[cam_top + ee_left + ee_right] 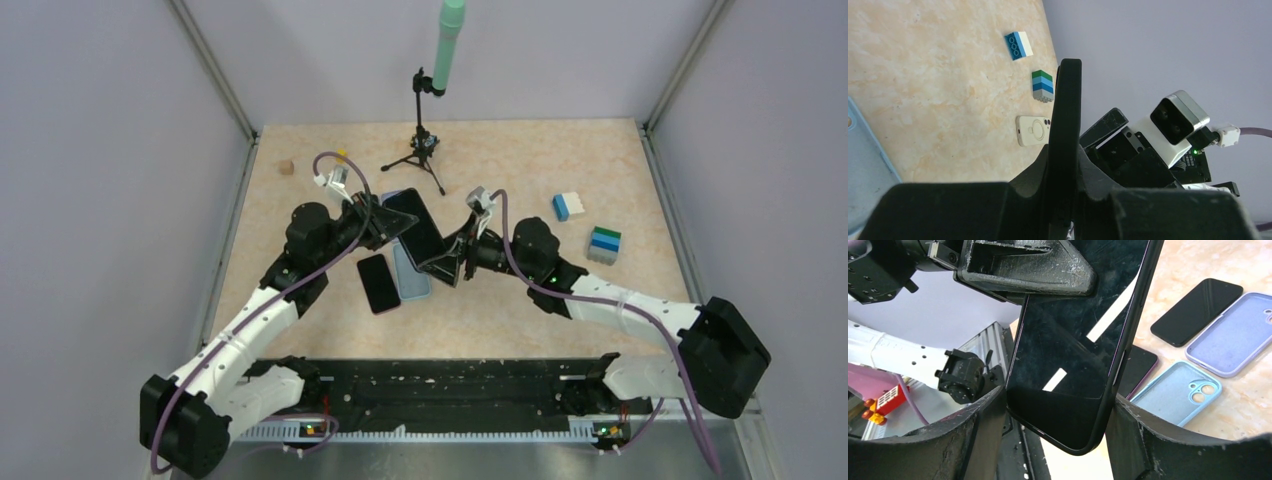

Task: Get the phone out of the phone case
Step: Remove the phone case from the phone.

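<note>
A black phone in a black case point(415, 228) is held tilted in the air between both grippers. My left gripper point(385, 225) is shut on its upper end. In the left wrist view the phone point(1069, 100) shows edge-on, pinched between my fingers at my left gripper point(1064, 167). My right gripper point(450, 262) is part open across the lower end. In the right wrist view the phone's screen point(1073, 340) faces the camera, and the case's side edges touch both fingers point(1130, 425) of my right gripper point(1055, 412). Whether phone and case have parted is not visible.
On the table lie two bare black phones point(378, 283), a light blue case point(412, 280), a lilac case point(1233, 335) and a phone with a cream back point(1033, 130). A blue-white block point(568, 206) and a green-blue block point(604, 244) sit at the right. A tripod point(425, 145) stands at the back.
</note>
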